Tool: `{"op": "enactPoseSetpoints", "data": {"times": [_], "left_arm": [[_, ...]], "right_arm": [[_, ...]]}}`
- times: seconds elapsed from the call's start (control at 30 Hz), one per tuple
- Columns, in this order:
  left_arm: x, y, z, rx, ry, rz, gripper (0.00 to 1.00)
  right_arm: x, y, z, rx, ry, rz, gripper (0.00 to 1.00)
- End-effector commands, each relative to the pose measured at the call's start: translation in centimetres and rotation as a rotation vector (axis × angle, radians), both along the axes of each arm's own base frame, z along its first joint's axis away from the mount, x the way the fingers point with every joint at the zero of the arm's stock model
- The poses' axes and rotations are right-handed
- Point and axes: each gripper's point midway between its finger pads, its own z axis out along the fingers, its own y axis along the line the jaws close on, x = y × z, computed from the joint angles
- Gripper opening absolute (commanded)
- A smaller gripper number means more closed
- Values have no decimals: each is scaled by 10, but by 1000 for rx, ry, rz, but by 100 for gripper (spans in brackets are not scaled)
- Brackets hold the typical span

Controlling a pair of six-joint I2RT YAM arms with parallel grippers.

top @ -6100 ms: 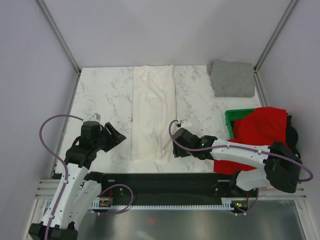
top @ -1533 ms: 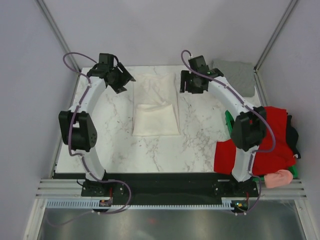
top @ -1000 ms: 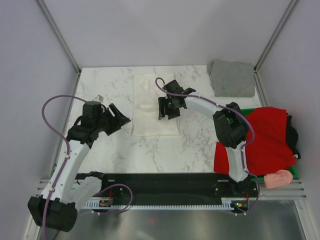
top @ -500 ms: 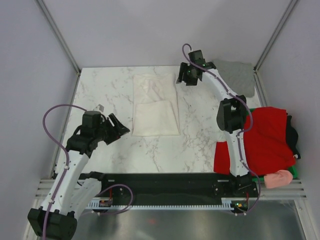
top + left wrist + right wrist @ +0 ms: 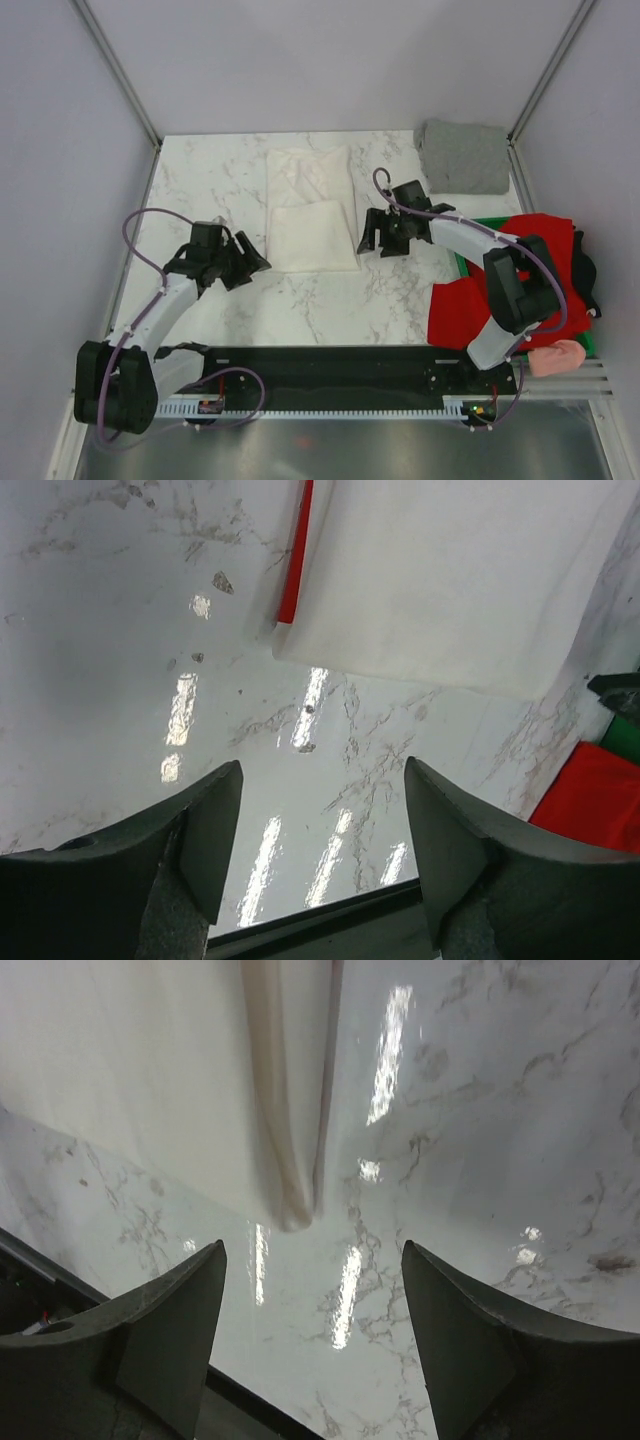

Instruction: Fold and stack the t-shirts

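Pink shirt (image 5: 556, 357): bunched at the lower right of the overhead view, at the near table edge. It is not folded.
Red shirt (image 5: 520, 268): just beyond it, draped loose over the green crate (image 5: 468, 228). A black shirt (image 5: 587, 272) shows at its right edge. Both are waiting.
Left gripper (image 5: 245, 263): left of centre, just beside the near left corner of the white shirt. My wrist view shows its fingers apart with only bare marble between them.
Right gripper (image 5: 382, 240): right of centre, near the shirt's near right corner. Its fingers are spread too and hold nothing. Half a second ago this arm was stretched to the far edge by the grey shirt; I have it back near now.
White shirt (image 5: 312, 210): centre of the marble table (image 5: 200, 180). Its near part is doubled up over the far part, and a red strip peeks out at the left edge in the left wrist view.
Grey folded square (image 5: 462, 156): upper right corner of the table, close to the right arm.
What changed: six seconds ago the white shirt lay as one long strip reaching toward me. Now it is shorter, with one fold across it done.
My read: both claws flank the near edge, so I judge a second fold away from me comes next, then stacking on the grey square.
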Motion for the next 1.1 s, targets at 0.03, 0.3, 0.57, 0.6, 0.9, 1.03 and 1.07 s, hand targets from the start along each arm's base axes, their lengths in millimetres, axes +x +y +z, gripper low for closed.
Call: {"op": "enactPoseSetpoints", "data": {"times": [0.03, 0.3, 0.57, 0.6, 0.9, 1.03, 1.07], "left_arm": [[27, -8, 0, -44, -93, -1, 74], [32, -7, -25, -37, -88, 14, 73], [34, -5, -53, -25, -39, 38, 66], [35, -6, -58, -30, -25, 40, 63], [38, -9, -63, -46, -33, 38, 54], [39, -8, -63, -47, -38, 43, 44], [39, -8, -63, -44, -38, 49, 42]], "right_arm": [[-19, 23, -1, 129, -54, 43, 78], [-34, 28, -48, 111, 16, 50, 71], [-35, 27, -70, 96, 54, 43, 47], [-36, 28, -72, 96, 57, 42, 44], [-40, 25, -80, 92, 76, 30, 34], [-41, 25, -81, 93, 82, 27, 27], [-41, 25, -81, 95, 82, 27, 26]]}}
